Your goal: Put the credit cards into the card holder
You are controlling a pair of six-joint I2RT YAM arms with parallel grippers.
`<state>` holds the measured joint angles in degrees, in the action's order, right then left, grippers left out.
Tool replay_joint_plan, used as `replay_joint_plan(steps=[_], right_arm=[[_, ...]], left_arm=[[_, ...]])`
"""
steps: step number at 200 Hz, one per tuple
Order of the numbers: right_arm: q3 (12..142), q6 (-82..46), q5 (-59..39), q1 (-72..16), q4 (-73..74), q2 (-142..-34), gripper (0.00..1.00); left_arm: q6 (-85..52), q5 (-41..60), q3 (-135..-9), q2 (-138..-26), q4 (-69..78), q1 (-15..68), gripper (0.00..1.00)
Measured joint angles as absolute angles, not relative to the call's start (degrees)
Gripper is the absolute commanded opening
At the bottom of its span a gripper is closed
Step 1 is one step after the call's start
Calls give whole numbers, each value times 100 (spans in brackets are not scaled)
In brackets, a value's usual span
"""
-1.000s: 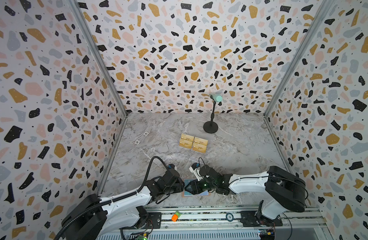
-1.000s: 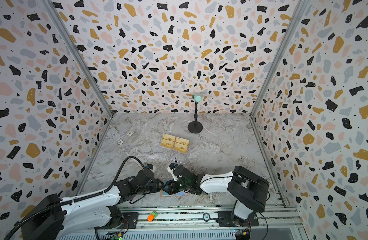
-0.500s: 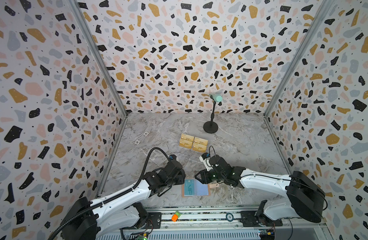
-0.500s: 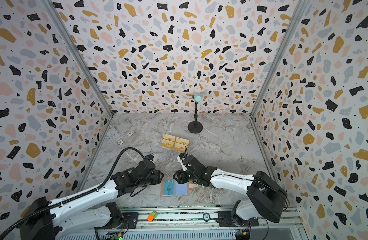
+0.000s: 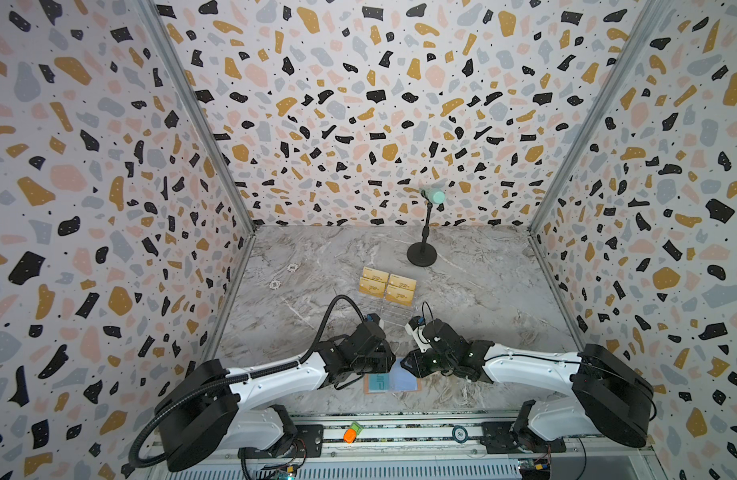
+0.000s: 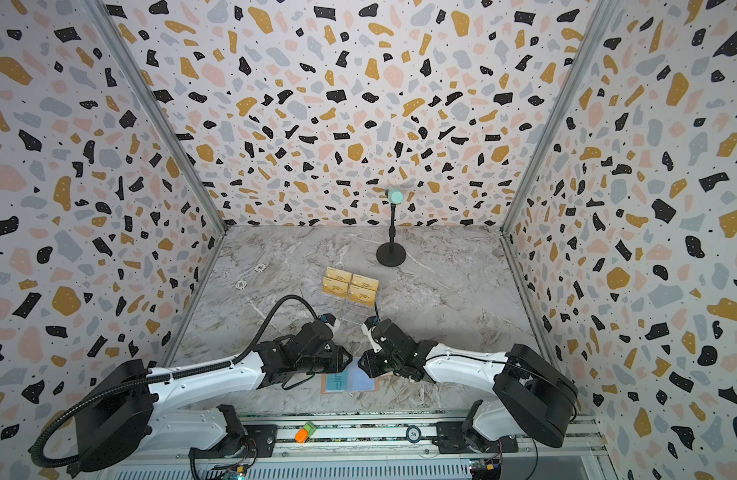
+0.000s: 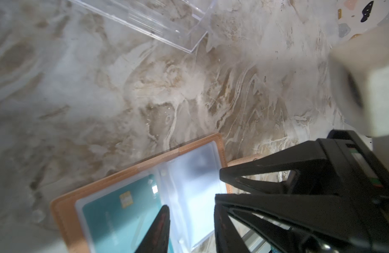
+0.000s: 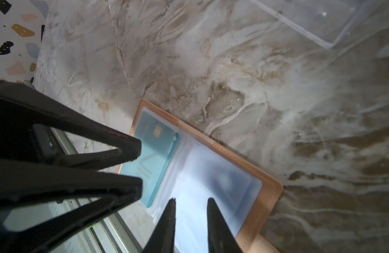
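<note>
Left gripper [image 8: 140,164] hangs over the teal card [image 5: 377,381], jaws parted, nothing between them. That card sits in the left half of the card holder [image 5: 402,385], long side running front to back, big "VIP" lying sideways, gold chip toward the far end. The holder lies open flat at the near edge of the table [image 5: 316,291], long axis left to right. Right gripper [image 8: 190,208] over the clear right half, jaws narrowly apart, gripping nothing.

The card holder [image 5: 405,380] lies open at the front edge of the table [image 5: 483,291], a credit card [image 5: 377,381] in its left sleeve, a rack [image 5: 393,314] bearing more credit cards [image 5: 387,286] just behind, a stand [image 5: 422,253] farther back right.
</note>
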<state>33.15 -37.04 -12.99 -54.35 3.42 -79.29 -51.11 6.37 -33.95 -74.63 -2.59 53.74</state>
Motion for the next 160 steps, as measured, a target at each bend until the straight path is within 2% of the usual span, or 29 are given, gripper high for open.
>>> replay_joint_plan(steps=[48,160], right_arm=[[3194,-3730,-1164,-5435,342,-8058,17],[3089,-3830,-1087,-5454,598,-8224,17]], left_arm=[[-5393,1004,-2967,-7686,471,5376,35],[-5540,1350,-2698,-8053,1192,5376,35]])
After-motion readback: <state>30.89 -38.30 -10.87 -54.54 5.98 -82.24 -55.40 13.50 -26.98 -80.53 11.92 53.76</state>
